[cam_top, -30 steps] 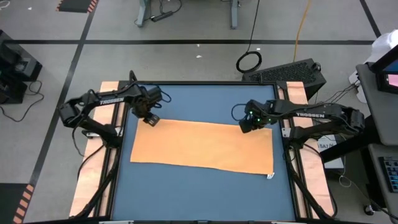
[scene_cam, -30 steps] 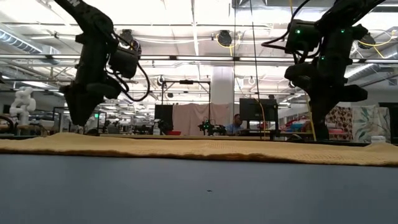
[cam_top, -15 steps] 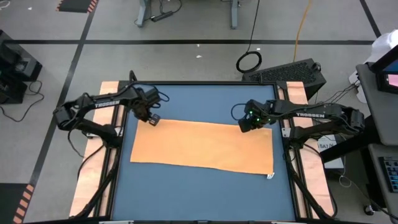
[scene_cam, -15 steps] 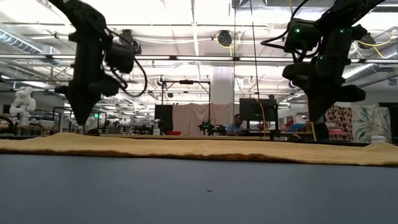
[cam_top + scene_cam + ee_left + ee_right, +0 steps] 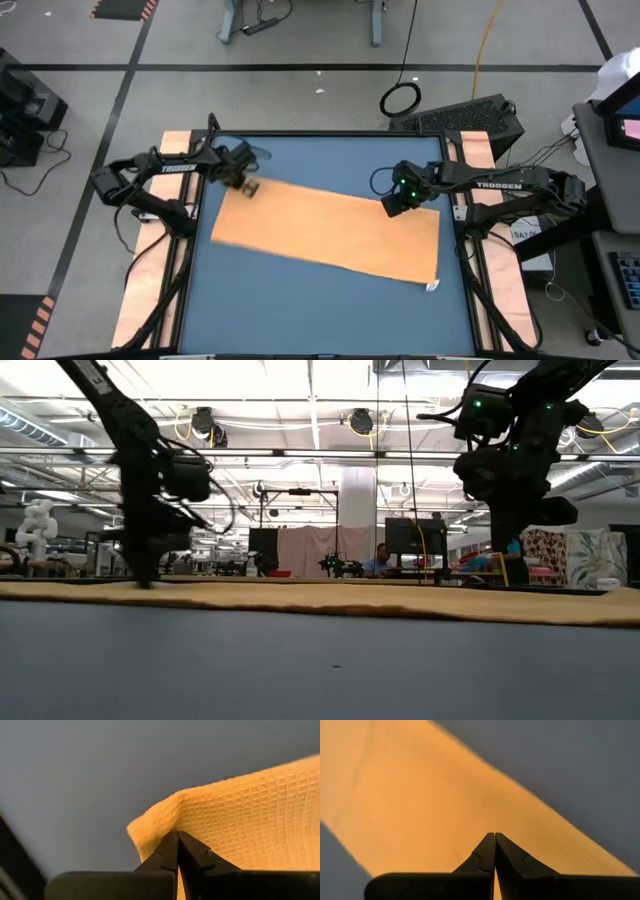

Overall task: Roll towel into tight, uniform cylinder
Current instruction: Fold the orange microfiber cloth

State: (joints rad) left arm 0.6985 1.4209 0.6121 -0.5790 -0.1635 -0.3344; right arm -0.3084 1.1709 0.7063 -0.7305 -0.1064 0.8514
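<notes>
Orange-yellow towel [image 5: 330,232] lies flat, slanting across the blue table [image 5: 330,310] at frame centre. The left wrist view shows the left gripper [image 5: 176,845] pinched onto its puckered corner; the right gripper [image 5: 392,205] is closed at the far edge.

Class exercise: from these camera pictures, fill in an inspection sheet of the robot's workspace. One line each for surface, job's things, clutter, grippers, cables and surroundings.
Surface: blue table top, bare around the cloth.
Job's things: towel lies flat and unrolled, slanting across the table; white tag at its near right corner.
Clutter: nothing seen on the table.
Grippers: left gripper shut on the towel's far left corner, which bunches at its fingers; right gripper shut, over the towel's far edge toward its right end.
Cables: black coiled cable and an orange cable on the floor behind the table.
Surroundings: workshop hall; seated person far behind.
</notes>
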